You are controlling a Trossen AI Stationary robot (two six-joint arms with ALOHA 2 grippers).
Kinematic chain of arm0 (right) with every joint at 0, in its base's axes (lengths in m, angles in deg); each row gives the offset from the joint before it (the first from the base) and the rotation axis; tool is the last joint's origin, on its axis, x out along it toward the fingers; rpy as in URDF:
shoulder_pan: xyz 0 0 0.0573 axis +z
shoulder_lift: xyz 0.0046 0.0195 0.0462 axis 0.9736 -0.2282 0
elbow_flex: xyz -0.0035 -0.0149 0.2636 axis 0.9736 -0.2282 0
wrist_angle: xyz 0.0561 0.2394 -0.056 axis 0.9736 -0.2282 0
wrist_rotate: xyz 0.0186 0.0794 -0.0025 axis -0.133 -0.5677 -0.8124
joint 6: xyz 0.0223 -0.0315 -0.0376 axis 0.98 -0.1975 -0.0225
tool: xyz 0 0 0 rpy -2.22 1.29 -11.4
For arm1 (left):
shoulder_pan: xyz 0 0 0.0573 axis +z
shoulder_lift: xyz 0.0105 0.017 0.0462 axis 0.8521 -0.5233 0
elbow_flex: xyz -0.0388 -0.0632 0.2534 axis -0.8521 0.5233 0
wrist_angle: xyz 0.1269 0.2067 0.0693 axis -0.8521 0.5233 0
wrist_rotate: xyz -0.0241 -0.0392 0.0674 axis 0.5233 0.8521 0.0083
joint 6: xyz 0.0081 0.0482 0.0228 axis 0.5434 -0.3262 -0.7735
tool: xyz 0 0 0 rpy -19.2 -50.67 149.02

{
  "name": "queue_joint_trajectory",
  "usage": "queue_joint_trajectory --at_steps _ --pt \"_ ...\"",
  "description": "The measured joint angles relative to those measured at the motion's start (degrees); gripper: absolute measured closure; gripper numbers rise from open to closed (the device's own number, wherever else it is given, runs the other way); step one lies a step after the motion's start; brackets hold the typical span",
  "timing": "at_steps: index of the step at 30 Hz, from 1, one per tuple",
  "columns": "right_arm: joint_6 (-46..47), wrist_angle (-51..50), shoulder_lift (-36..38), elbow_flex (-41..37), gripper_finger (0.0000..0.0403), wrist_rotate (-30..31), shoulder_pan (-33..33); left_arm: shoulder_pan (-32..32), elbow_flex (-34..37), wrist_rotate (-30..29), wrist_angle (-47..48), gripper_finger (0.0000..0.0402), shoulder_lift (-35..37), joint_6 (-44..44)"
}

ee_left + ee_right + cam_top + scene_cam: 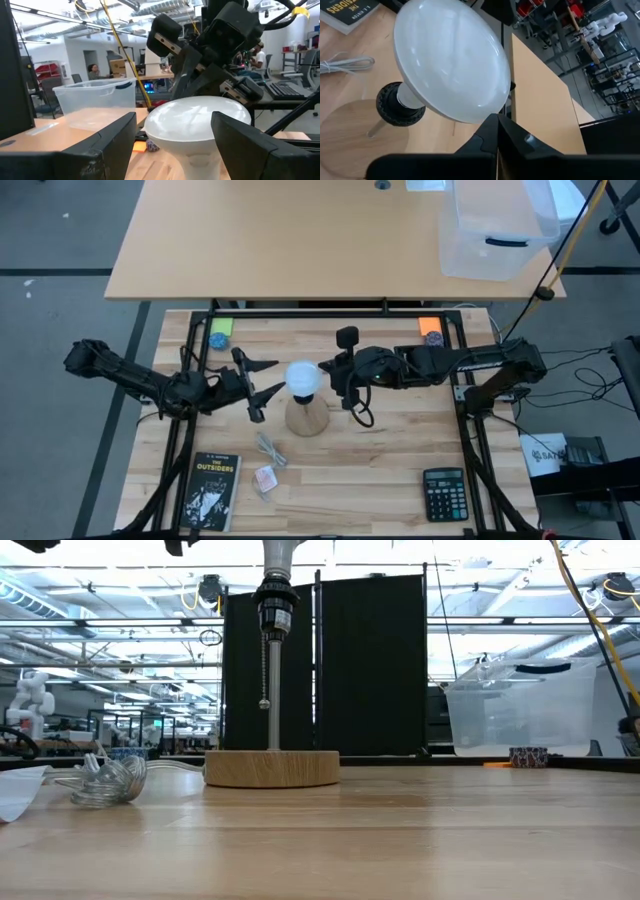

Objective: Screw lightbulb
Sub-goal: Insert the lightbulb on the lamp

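The left end effector [258,387] stands wide open just beside the lightbulb [304,378], its two fingers [116,137] flanking the globe without touching it. The right end effector [337,372] sits on the bulb's other side, fingers pressed together and holding nothing, tips just beside the globe. The lightbulb sits upright in the black socket [397,107] atop the wooden stand [306,418] mid-counter [380,470], long axis vertical. I judge the left arm better placed to close and twist about that axis
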State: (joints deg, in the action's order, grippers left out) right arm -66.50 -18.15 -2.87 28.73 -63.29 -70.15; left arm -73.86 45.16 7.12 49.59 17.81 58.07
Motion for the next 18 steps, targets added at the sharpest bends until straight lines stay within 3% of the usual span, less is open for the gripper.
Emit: queue_joint_trajectory --at_steps 10,18 --pt "-0.3 -0.6 0.0 0.0 0.0403 0.5 1.6 -0.2 0.0 -3.7 1.0 0.0138 0.0 -0.1" --pt "-0.4 -0.6 0.1 0.1 0.0403 -0.4 2.7 -0.1 0.0 -10.0 2.8 0.0138 0.1 -0.2"
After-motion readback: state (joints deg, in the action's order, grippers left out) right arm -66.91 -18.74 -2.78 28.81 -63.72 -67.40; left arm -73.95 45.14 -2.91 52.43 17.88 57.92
